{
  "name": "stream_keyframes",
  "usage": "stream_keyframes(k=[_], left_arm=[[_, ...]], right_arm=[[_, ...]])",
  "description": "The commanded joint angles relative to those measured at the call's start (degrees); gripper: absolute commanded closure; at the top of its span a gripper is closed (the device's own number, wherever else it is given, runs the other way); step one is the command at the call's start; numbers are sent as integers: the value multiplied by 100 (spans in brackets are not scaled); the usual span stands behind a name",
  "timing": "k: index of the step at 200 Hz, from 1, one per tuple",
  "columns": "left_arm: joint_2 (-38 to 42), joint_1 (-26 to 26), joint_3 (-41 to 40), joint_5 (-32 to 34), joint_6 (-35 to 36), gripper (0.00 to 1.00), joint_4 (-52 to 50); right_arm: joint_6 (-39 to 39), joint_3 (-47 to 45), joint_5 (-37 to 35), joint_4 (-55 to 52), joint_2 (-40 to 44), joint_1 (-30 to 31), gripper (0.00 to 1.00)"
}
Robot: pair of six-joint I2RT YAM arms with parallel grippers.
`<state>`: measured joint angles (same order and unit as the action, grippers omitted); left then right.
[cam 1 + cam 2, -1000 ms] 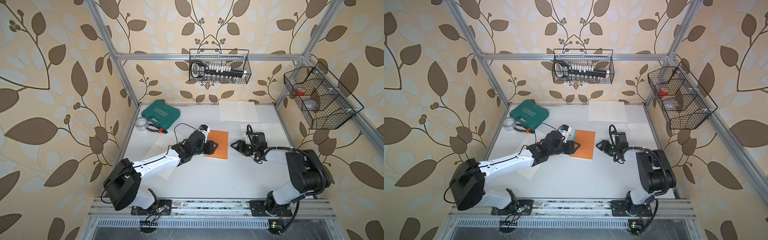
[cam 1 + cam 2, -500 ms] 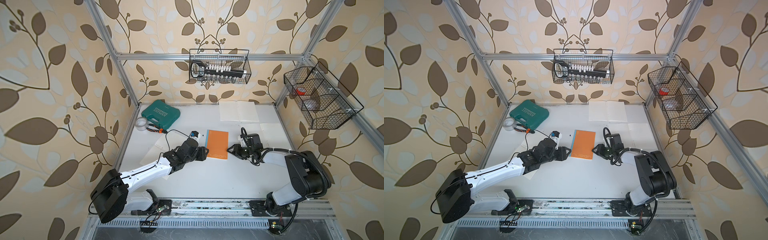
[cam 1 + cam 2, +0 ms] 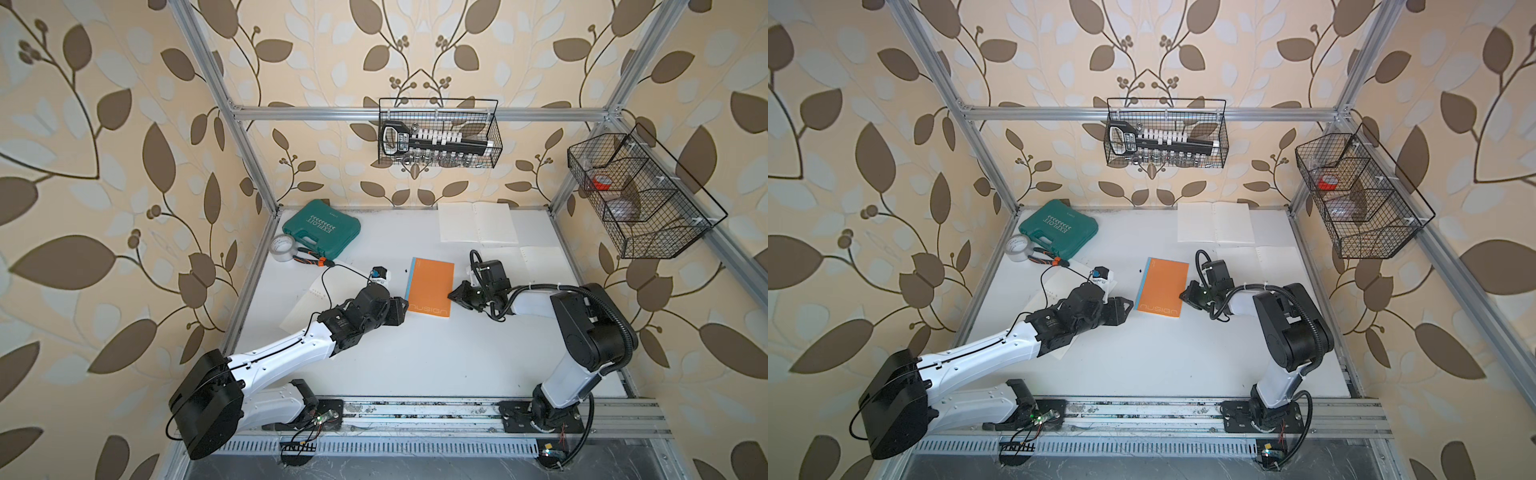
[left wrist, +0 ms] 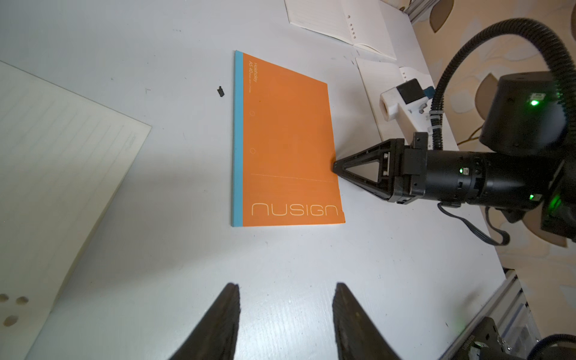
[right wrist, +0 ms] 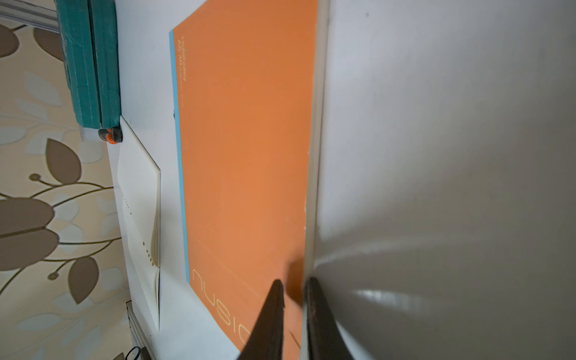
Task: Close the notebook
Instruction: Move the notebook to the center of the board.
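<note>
As the orange notebook (image 3: 430,286) lies at this moment, we find it closed and flat on the white table (image 3: 415,357), near the middle and between the two arms in both top views. Its front cover faces up and is printed "nusign" along the near end. A blue strip runs down the spine side, which faces the left arm.

We record the right gripper (image 4: 335,165) low at the notebook's page edge, with its tip touching that edge nearer the printed end. In the right wrist view its jaws stand nearly together with only a thin slit between them. One of its fingers (image 5: 271,311) sits over the cover and the other just off the edge, over the table. Orange shows in the slit. We cannot tell whether the cover is pinched there.

We record the left gripper (image 4: 285,311) with its jaws moderately apart, nothing between them and bare table below. It sits near the notebook's near spine corner and is apart from it.

Other items noted:
- A green tool case (image 3: 321,227) sits in the far left corner.
- A tape roll (image 3: 281,248) and orange-handled pliers (image 3: 309,259) lie just beside the case.
- An open ruled pad (image 3: 477,222) lies by the back wall.
- Another open ruled pad (image 3: 307,299) lies partly under the left arm.
- A small black fragment (image 4: 220,91) lies just beside the spine's far end.
</note>
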<state>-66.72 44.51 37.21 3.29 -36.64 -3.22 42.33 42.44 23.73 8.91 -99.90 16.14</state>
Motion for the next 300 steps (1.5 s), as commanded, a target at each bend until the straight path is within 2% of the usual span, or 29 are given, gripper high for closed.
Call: stream_keyframes(k=[1, 46, 76, 92, 104, 130, 142, 193, 225, 256, 300], left_arm=[[219, -83, -94, 154, -97, 50, -95], [411, -139, -238, 207, -169, 49, -196], [508, -159, -274, 242, -185, 49, -296], [537, -170, -274, 270, -185, 48, -359], [554, -179, -290, 284, -186, 48, -391], [548, -197, -347, 257, -211, 48, -346], [537, -210, -361, 240, -228, 48, -320], [406, -232, -358, 153, -255, 48, -201], [427, -237, -370, 163, -273, 48, -218], [449, -241, -392, 184, -291, 47, -231], [457, -250, -365, 168, -291, 47, -309]], right_arm=[[219, 94, -529, -277, -427, 65, 88], [449, 567, -702, -206, -960, 65, 95], [660, 787, -618, -68, -1250, 65, 96], [560, 858, -708, -198, -1209, 129, 93], [461, 814, -779, -273, -1041, 174, 89], [294, 644, -856, -513, -565, 188, 67], [210, 515, -889, -601, -314, 198, 63], [188, -107, -630, -670, 277, 383, 63], [483, -368, -422, -345, 407, 866, 65], [705, -300, -468, -200, 275, 1348, 65], [754, 16, -512, -169, -101, 1417, 65]])
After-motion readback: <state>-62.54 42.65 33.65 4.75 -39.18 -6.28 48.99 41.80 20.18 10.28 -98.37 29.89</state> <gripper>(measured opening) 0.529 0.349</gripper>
